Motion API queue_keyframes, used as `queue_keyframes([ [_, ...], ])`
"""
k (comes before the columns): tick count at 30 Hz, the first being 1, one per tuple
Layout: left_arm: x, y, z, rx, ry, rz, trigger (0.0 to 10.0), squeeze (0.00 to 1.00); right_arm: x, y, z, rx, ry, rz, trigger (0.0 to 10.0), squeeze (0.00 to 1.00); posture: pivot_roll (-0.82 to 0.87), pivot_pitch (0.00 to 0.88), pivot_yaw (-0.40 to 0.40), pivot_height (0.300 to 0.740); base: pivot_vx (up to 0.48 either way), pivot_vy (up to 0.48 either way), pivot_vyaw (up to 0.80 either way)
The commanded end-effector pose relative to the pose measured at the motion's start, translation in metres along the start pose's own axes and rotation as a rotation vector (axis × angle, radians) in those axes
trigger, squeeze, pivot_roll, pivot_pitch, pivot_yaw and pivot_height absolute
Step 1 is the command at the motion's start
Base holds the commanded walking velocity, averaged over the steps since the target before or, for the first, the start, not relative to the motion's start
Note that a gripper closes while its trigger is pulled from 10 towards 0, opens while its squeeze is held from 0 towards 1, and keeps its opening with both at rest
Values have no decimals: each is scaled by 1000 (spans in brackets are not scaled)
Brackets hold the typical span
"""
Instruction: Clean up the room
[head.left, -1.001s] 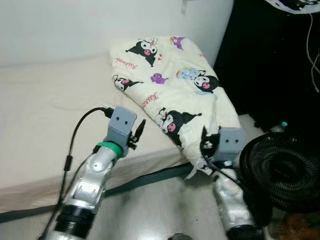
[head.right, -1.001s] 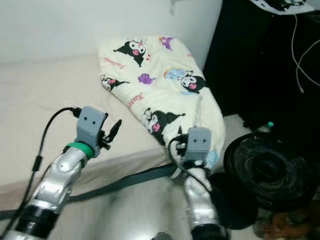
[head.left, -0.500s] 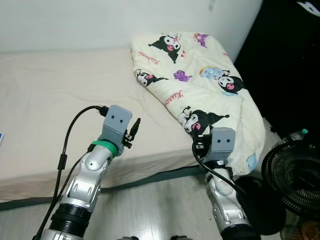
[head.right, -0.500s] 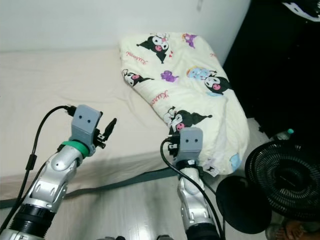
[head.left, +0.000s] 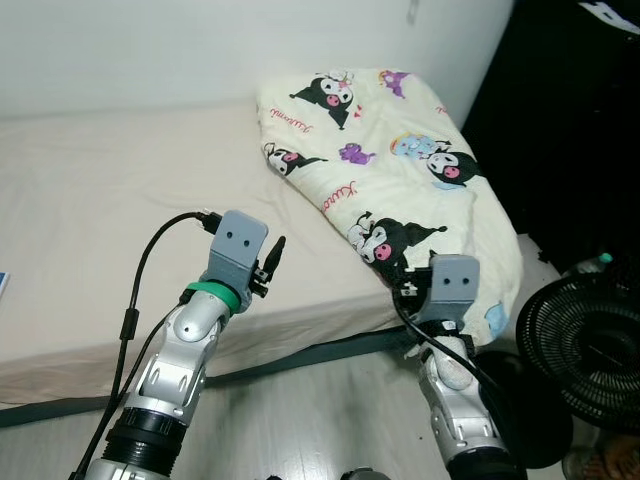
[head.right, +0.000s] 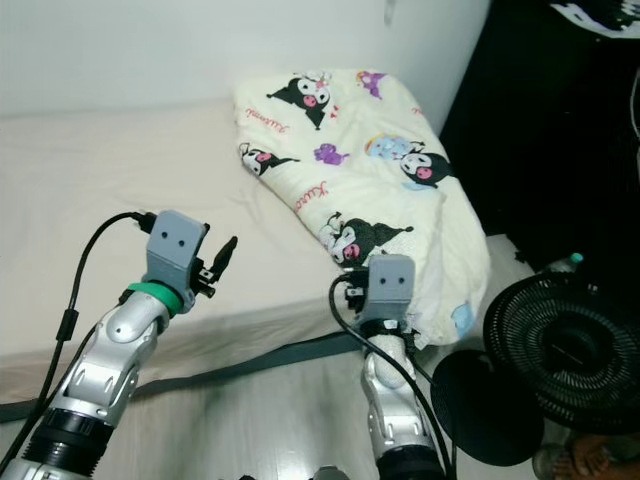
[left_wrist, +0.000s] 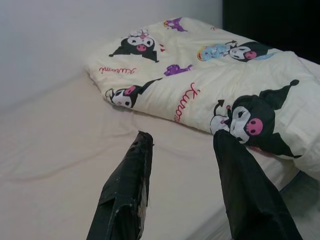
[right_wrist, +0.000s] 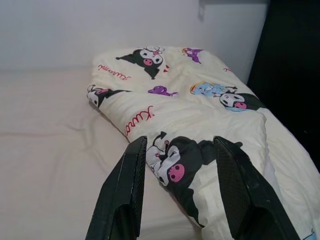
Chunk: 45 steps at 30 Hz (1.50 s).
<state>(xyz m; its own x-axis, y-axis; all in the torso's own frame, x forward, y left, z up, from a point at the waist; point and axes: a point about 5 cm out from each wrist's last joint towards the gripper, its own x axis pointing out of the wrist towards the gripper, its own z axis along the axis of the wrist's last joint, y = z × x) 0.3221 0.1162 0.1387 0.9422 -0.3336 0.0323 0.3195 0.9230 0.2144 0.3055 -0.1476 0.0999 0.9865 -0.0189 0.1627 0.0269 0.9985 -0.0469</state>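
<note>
Bed (head.left: 90, 200) with quilt (head.left: 400, 170); head-view fan (head.left: 585, 345).

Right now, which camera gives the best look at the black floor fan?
The right eye view: the fan stands on the floor beside the bed's corner, its round grille and base almost whole. The left eye view cuts the grille at the frame's edge. The wrist views look at the cartoon-print blanket instead.

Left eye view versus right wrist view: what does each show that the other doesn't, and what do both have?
The head view alone takes in both silver arms, the black fan on the floor and the bed's edge. The wrist view alone shows the right gripper open, its fingers framing a cartoon print. Both share the folded cartoon blanket, the beige mattress and the white wall.
</note>
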Motion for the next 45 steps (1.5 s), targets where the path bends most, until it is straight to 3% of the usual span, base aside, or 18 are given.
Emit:
queue_keyframes([
  [1,-1,0,-3,9,9,4,10000,0,-3,1,-3,4,15,6,10000,0,-46,15,62,740,465,0,0],
  [20,-1,1,-4,0,7,12,10000,0,-3,1,-4,3,18,8,10000,0,-45,17,61,740,452,0,0],
  [41,0,2,-3,-8,10,9,10000,0,-3,3,-5,4,19,5,10000,0,-44,15,68,740,0,0,0],
  [45,0,1,-3,-6,11,6,10000,0,-4,2,-6,6,21,-6,10000,0,-43,14,68,715,0,0,0],
])
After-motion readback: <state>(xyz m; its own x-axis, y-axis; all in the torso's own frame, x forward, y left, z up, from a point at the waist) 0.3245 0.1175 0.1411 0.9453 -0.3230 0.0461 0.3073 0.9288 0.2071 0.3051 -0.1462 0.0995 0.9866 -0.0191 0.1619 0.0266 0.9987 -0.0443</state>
